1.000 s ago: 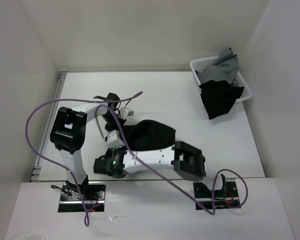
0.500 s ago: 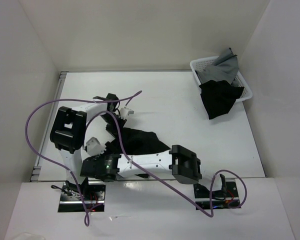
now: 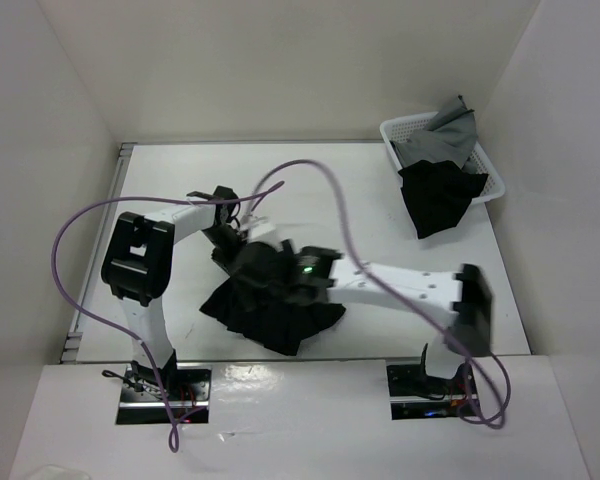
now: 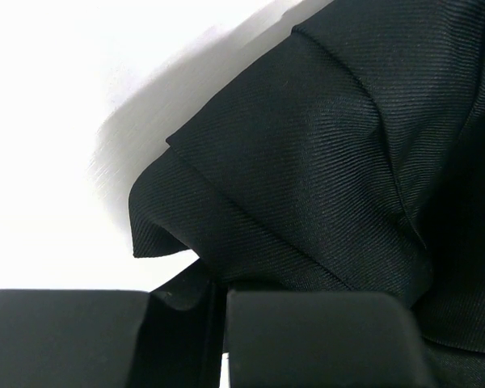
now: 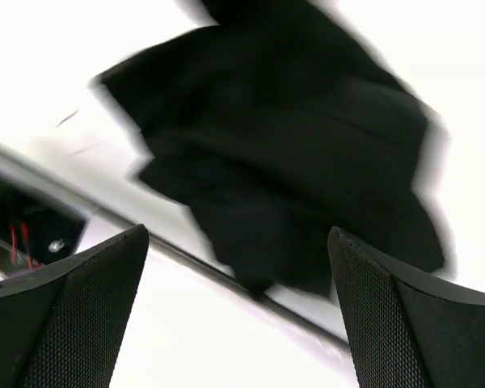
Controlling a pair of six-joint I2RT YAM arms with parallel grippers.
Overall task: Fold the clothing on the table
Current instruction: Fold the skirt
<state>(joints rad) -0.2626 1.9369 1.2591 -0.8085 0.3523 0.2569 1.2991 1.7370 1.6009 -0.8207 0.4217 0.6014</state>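
Right gripper (image 5: 236,242) let go, jaws wide above skirt (image 3: 270,310), which dropped in a heap near table's (image 3: 380,220) front edge. Left gripper (image 4: 222,339) stayed closed, seemingly pinching fabric. Fold unfinished.

Left gripper (image 4: 221,323) clamped shut on skirt (image 4: 323,162), right gripper (image 5: 236,259) spread wide, right arm stretched leftward

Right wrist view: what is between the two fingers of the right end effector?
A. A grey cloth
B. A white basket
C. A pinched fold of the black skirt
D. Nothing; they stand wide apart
D: the fingers of the right end effector stand far apart at the two sides of the picture, and the black skirt is seen beyond them, not pinched.
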